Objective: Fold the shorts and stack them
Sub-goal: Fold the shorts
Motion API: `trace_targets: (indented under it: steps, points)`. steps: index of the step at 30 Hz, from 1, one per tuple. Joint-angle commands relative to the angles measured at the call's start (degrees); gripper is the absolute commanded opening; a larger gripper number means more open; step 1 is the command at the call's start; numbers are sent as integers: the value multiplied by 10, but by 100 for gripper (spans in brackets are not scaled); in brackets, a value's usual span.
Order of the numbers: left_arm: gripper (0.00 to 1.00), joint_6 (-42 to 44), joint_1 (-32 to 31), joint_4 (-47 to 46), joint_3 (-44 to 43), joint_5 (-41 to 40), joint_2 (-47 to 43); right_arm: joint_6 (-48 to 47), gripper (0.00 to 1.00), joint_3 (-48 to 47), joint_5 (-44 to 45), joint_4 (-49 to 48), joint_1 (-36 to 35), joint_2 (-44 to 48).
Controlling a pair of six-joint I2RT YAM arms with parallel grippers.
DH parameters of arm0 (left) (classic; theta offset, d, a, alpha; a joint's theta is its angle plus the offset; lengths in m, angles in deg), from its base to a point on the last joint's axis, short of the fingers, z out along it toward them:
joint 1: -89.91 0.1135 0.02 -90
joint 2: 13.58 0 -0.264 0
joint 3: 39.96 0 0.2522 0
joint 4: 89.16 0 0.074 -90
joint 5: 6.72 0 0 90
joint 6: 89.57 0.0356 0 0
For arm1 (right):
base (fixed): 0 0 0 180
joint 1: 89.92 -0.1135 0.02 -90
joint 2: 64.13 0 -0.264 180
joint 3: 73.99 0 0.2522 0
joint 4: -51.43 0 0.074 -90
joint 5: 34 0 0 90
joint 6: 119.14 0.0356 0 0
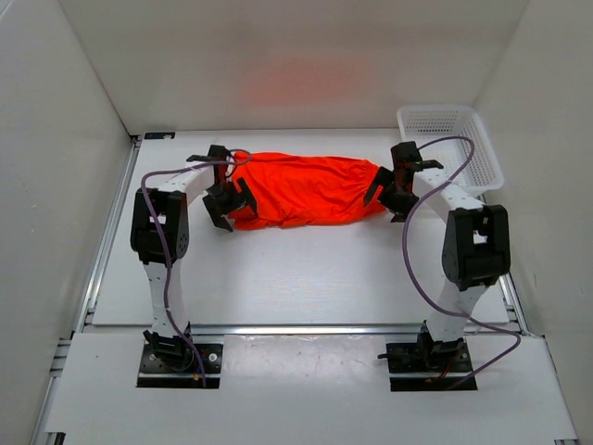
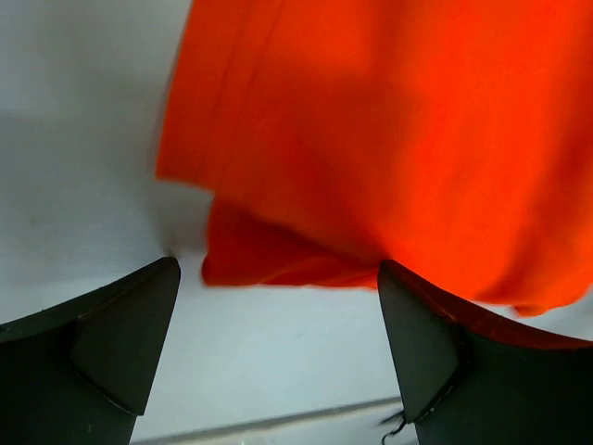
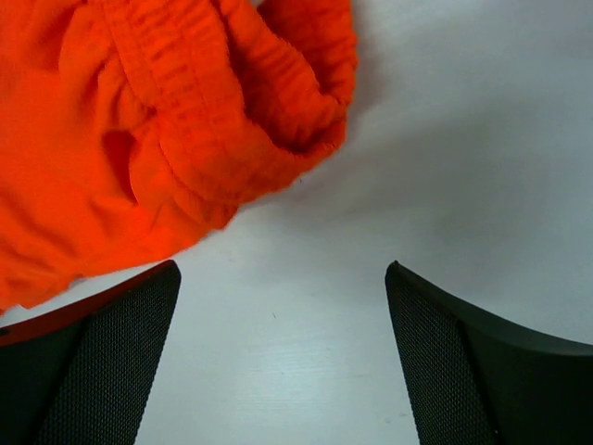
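Observation:
The orange shorts [image 1: 306, 189] lie folded lengthwise in a long band across the far middle of the white table. My left gripper [image 1: 229, 208] is open and empty at the band's left end; the left wrist view shows the hem [image 2: 278, 264] just past the fingertips [image 2: 139, 315]. My right gripper [image 1: 389, 196] is open and empty at the band's right end; the right wrist view shows the elastic waistband [image 3: 232, 120] bunched just past the fingertips [image 3: 445, 343]. Neither gripper holds cloth.
A white mesh basket [image 1: 451, 141] stands at the far right corner, just behind the right arm. White walls close in the table on three sides. The bare table top [image 1: 296, 278] stretches between the shorts and the arm bases.

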Motion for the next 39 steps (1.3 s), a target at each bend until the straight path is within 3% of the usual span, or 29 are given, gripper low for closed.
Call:
trace_targets:
  steps: [1, 5, 7, 10, 11, 12, 13, 14, 16, 17, 19, 28, 37, 39]
  points:
    - [100, -25, -2, -31, -58, -16, 7, 14, 95, -49, -21, -30, 11, -46]
    - [100, -31, -2, -31, -89, -16, 46, 21, 94, -89, -21, -36, 11, -92]
    - [94, -31, -2, -31, -94, -16, 59, 26, 91, -108, -27, -42, 11, -118]
    - [52, -31, -2, -31, -99, -11, 73, 32, 84, -126, -45, -42, 11, -150]
    - [35, -31, -2, -31, -99, -4, 73, 32, 77, -126, -46, -42, 11, -150]
    - [11, -25, 3, -31, -99, -4, 73, 32, 72, -126, -46, -42, 4, -156]
    - [10, -25, 4, -31, -93, -4, 73, 32, 65, -126, -46, -42, -2, -156]
    - [10, -20, 10, -31, -93, -4, 73, 32, 49, -126, -39, -42, -2, -161]
    - [10, -15, 24, -26, -88, -4, 59, 32, 29, -126, -32, -42, -8, -161]
    - [10, -9, 29, -26, -88, -11, 43, 32, 14, -121, -32, -42, -8, -161]
    - [10, 4, 46, -11, -83, -19, 24, 32, 2, -113, -25, -42, -8, -144]
    - [10, 52, 96, 23, -31, -36, -109, 10, 0, 6, -14, -42, -18, -16]
    - [10, 51, 58, 23, 188, -33, -245, 7, 0, 233, 6, -53, -44, 127]
    - [15, 51, 52, 17, 257, -33, -273, 12, 7, 267, 1, -60, -44, 161]
